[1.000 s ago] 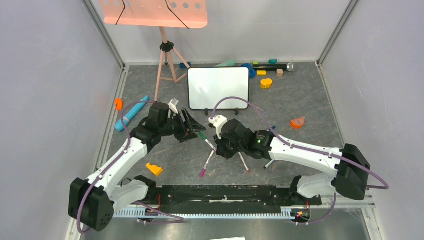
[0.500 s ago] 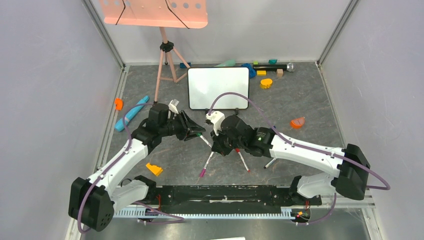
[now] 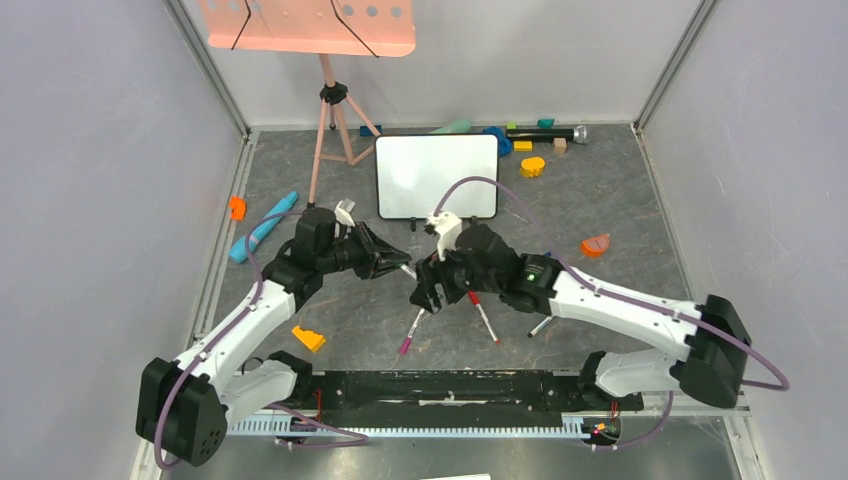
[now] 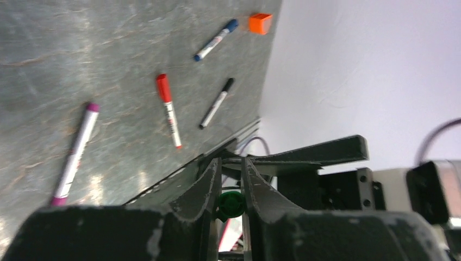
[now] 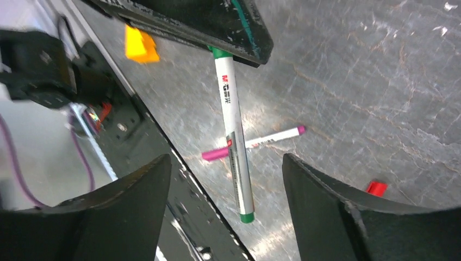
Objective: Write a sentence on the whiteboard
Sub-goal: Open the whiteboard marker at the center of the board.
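The whiteboard (image 3: 437,175) stands upright at the back of the table, and its white face shows no sentence. A green marker (image 5: 234,130) hangs above the floor between the two grippers. My left gripper (image 4: 231,163) is shut on its capped end (image 4: 231,205). My right gripper (image 5: 225,163) is open, its two fingers standing wide on either side of the marker's free end without touching it. In the top view the left gripper (image 3: 400,265) and right gripper (image 3: 420,290) meet nose to nose in front of the board.
A pink marker (image 3: 412,330), a red marker (image 3: 484,318) and a black marker (image 3: 540,325) lie on the floor under the grippers. An orange wedge (image 3: 308,338) and a blue tube (image 3: 262,227) lie on the left. The salmon tray on its tripod (image 3: 305,25) stands at the back left.
The right gripper, shut on the green marker a second ago, has opened off it. The left gripper has closed on the marker's cap end.
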Action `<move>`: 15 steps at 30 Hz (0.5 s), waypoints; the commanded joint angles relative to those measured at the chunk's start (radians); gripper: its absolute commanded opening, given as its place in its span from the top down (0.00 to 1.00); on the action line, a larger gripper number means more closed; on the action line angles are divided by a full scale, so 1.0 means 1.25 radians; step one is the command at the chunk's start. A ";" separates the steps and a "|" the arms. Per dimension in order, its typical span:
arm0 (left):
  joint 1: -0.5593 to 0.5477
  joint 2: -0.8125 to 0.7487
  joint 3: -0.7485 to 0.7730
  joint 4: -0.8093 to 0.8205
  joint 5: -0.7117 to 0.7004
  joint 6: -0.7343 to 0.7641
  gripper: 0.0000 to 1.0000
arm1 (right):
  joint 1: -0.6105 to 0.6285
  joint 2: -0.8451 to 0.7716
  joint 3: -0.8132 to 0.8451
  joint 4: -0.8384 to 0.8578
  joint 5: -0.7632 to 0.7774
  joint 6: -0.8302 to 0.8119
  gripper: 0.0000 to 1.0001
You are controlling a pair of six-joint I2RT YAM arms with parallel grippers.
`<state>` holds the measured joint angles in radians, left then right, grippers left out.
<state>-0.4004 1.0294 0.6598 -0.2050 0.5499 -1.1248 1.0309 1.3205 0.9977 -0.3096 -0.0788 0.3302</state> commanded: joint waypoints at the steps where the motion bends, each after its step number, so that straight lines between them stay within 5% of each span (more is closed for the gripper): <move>1: 0.004 -0.029 -0.024 0.170 0.011 -0.214 0.98 | -0.060 -0.137 -0.113 0.252 -0.038 0.196 0.21; 6: 0.004 -0.040 -0.086 0.365 -0.013 -0.405 0.98 | -0.111 -0.217 -0.264 0.534 -0.034 0.403 0.20; 15: 0.004 -0.042 -0.097 0.408 -0.026 -0.444 0.98 | -0.142 -0.167 -0.271 0.633 -0.071 0.532 0.35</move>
<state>-0.4004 0.9958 0.5423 0.2111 0.5278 -1.5974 0.8600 1.0817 0.6624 0.3309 -0.1341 0.8757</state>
